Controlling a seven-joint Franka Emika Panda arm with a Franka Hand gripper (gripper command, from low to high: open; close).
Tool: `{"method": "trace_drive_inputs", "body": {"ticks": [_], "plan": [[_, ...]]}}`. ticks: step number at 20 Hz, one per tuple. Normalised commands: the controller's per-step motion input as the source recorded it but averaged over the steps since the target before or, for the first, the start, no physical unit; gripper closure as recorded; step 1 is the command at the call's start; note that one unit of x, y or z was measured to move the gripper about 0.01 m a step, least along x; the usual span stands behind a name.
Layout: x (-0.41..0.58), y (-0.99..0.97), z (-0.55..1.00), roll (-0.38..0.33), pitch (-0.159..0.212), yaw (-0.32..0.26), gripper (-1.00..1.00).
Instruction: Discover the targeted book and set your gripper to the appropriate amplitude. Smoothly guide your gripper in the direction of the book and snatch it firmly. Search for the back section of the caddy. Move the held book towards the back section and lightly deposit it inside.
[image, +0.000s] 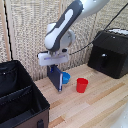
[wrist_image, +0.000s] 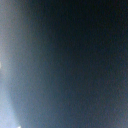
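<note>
Pale wooden table (image: 100, 102) holding a black caddy (image: 20, 97), red cup (image: 82, 85), blue bowl (image: 65, 77) and black machine (image: 110, 52).

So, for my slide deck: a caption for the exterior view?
Tool over upright navy book beside blue bowl, red cup and black caddy.

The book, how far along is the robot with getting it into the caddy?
Done: the gripper has closed on the book, which it holds upright beside the blue bowl. In hand: it sits right over the book's top, gripping it, and the wrist view shows only dark blue. Left: carrying it to the caddy, whose compartments look empty.
</note>
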Motion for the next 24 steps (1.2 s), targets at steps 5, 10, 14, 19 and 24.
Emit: {"method": "trace_drive_inputs", "body": {"ticks": [5,10,14,19,24], "plan": [[0.178,0.11,0.98,-0.091,0.0,-0.27,1.0],[0.142,0.0,0.8,-0.082,0.031,-0.331,1.0],[0.137,0.0,0.78,-0.081,0.033,-0.334,1.0],[0.101,0.02,0.78,-0.085,0.009,-0.323,1.0],[0.022,0.21,0.88,-0.023,-0.058,-0.27,1.0]]}}
